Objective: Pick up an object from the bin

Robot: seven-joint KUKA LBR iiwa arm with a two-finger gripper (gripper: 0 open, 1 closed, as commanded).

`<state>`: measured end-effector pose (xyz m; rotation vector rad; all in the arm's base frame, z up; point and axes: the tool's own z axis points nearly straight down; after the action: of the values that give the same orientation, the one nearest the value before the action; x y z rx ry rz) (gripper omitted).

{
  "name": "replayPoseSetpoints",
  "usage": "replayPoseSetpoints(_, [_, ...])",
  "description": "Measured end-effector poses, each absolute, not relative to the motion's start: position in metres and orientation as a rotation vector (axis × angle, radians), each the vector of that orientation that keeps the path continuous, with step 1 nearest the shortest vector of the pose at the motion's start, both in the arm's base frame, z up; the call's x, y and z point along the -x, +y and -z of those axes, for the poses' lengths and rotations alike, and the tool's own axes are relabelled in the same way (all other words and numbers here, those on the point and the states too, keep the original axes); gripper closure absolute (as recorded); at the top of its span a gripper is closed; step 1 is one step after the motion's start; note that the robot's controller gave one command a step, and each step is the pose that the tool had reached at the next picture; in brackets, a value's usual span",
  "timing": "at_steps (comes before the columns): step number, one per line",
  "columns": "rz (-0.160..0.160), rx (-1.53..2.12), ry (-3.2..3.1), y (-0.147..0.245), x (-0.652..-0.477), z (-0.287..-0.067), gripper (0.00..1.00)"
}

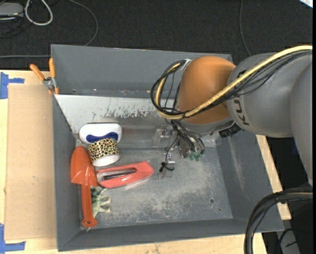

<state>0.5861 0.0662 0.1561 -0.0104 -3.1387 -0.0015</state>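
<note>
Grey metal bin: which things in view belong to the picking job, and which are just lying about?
Job: grey metal bin; red flat plastic tool; orange plastic toy shovel; leopard-print cup; white-and-blue rounded case.
Lying about: white looped cable beyond the bin.

Beyond the bin's (142, 67) far wall, a looped white cable (39, 24) lies on the black carpet (147, 20).
</note>
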Motion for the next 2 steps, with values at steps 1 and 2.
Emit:
replayPoseSetpoints(1, [0.001, 0.010, -3.139, 0.066, -0.586, -0.156, 0.00])
replayPoseSetpoints(2, [-0.001, -0.037, -3.146, 0.075, -0.576, -0.136, 0.00])
